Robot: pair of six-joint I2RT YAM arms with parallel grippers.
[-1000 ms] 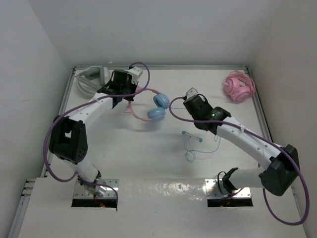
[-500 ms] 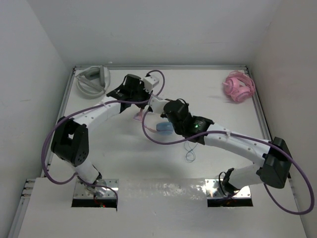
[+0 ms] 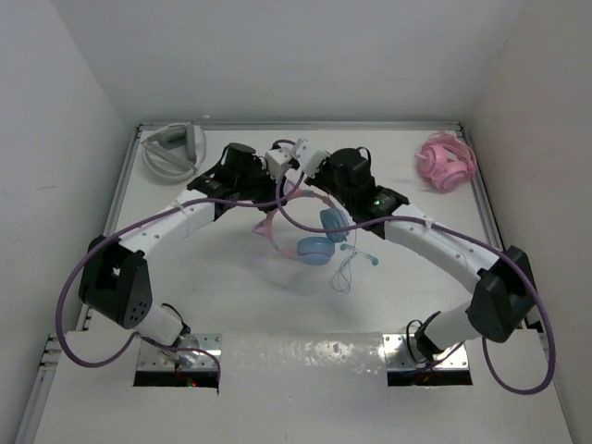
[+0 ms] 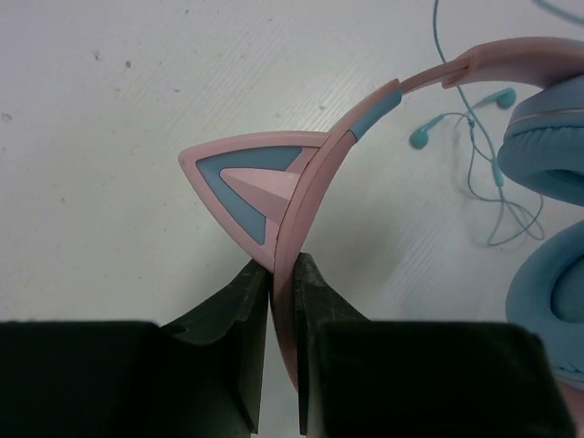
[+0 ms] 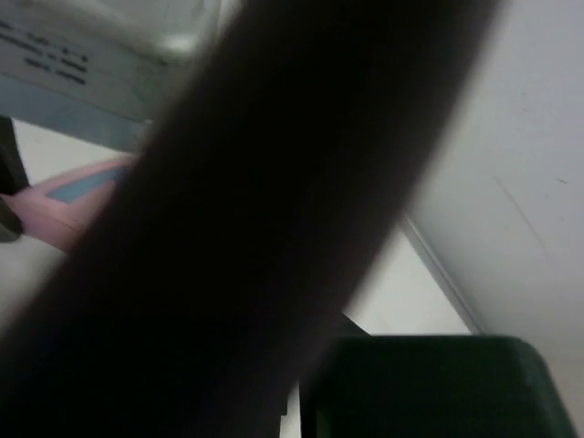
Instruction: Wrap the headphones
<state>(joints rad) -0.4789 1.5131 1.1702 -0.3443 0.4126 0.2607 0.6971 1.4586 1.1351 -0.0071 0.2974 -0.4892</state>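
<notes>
The headphones [image 3: 319, 236] are held up above mid-table, with a pink cat-ear headband [image 4: 319, 173] and light blue ear cups [image 4: 547, 146]. The thin blue cable [image 3: 347, 270] of separate earbuds trails loosely toward the front. My left gripper [image 4: 285, 269] is shut on the headband just below a cat ear [image 4: 242, 182]; from above the left gripper [image 3: 268, 199] is at the band's left end. My right gripper [image 3: 314, 180] is close beside it at the back. In the right wrist view a blurred dark cable hides much; a dark finger [image 5: 411, 383], a bit of pink band [image 5: 64, 214], the other arm's white housing, the wall and some table show.
White-grey headphones [image 3: 171, 148] rest in the back left corner. All-pink bundled headphones [image 3: 446, 160] sit at the back right. Purple arm cables [image 3: 287, 217] loop over the headband. White walls enclose the table on three sides.
The left gripper carried the headphones rightward toward the table's middle. The right arm swept left across the table, then up to the back beside the left gripper. The cable shifted.
</notes>
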